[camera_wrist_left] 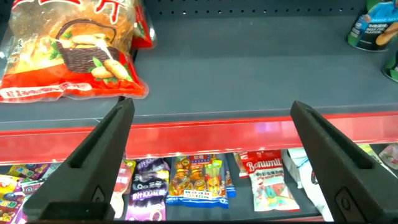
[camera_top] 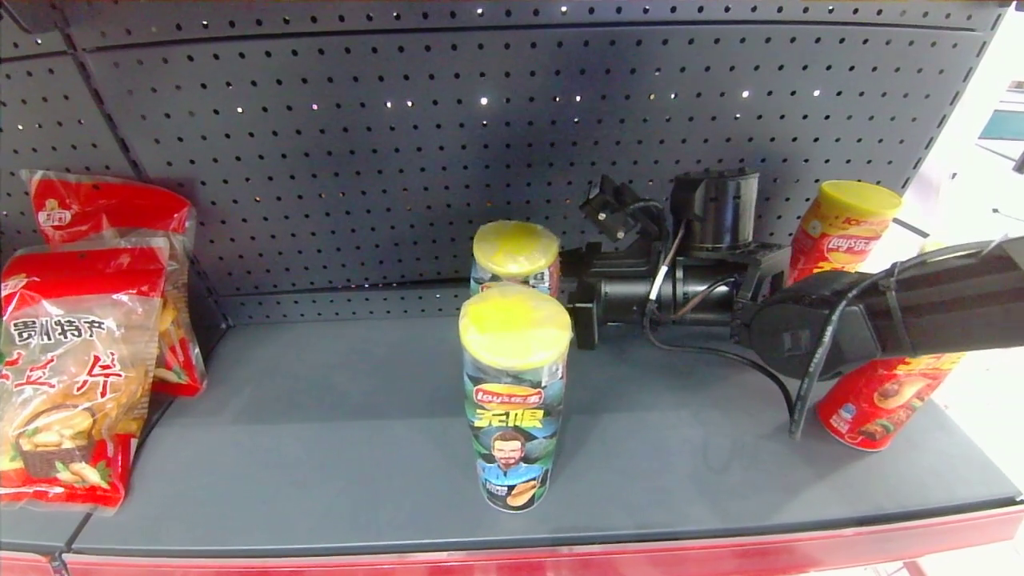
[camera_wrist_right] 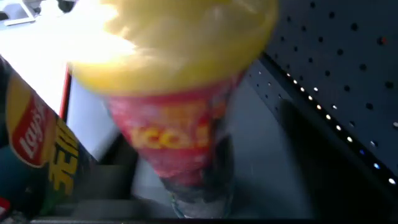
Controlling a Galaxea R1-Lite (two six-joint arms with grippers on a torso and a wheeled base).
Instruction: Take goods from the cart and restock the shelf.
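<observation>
Two yellow-lidded chip cans stand mid-shelf, one behind the other: a green front can (camera_top: 514, 400) (camera_wrist_right: 37, 155) and a rear can (camera_top: 516, 254) (camera_wrist_right: 180, 124) whose label looks red up close. My right gripper (camera_top: 574, 298) comes in from the right and sits against the rear can's right side. Two red cans stand at the right, one at the back (camera_top: 840, 232) and one in front (camera_top: 876, 400) partly hidden by my right arm. My left gripper (camera_wrist_left: 212, 107) hangs open and holds nothing, just in front of the shelf's red front edge (camera_wrist_left: 205, 134).
Red bags of potato slices stand at the shelf's left end. A perforated back panel (camera_top: 480, 144) closes the rear. Bare grey shelf (camera_top: 320, 432) lies between the bags and the cans. A lower shelf holds several snack packets (camera_wrist_left: 199, 180).
</observation>
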